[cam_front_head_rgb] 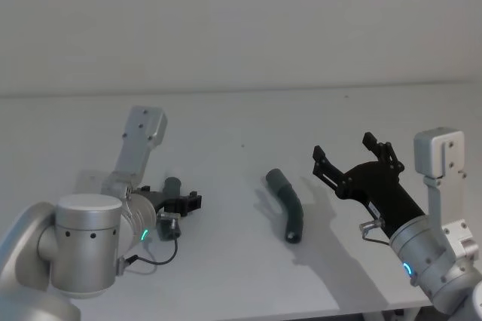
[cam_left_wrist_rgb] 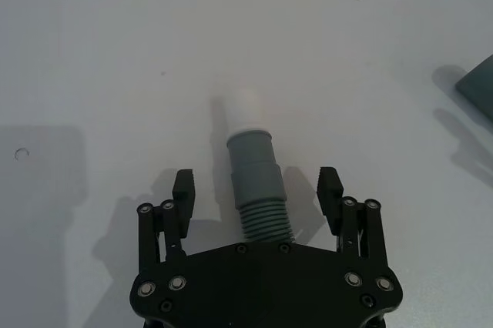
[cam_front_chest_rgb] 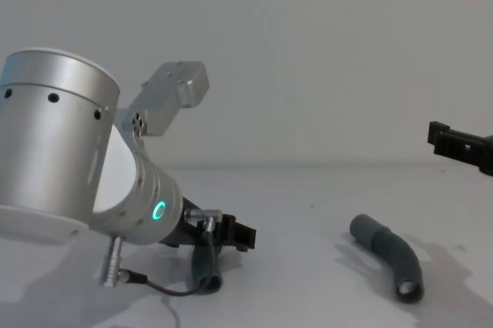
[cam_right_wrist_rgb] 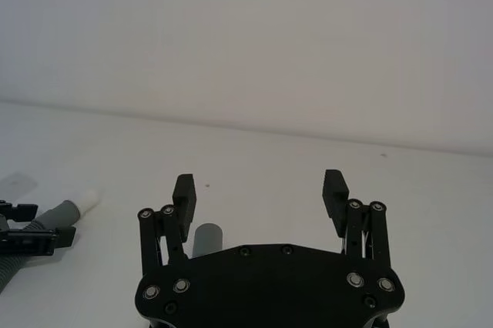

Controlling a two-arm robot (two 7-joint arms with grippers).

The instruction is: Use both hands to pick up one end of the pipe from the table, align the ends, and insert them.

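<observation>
Left wrist view: my left gripper [cam_left_wrist_rgb: 257,183] straddles white-tipped pipe piece [cam_left_wrist_rgb: 251,155], jaws wide; right gripper [cam_right_wrist_rgb: 259,184] likewise, empty (nothing lifted).

Left wrist view: the white-tipped pipe piece [cam_left_wrist_rgb: 254,170] passes under the body of the left gripper [cam_left_wrist_rgb: 258,188], its remaining length hidden. The second pipe piece [cam_left_wrist_rgb: 479,85] is cut off by the frame edge. Right wrist view: the body of the right gripper [cam_right_wrist_rgb: 260,189] covers that piece except its cuff mouth [cam_right_wrist_rgb: 206,237]. Chest view: the right gripper is cropped at the edge, with one finger visible.
</observation>
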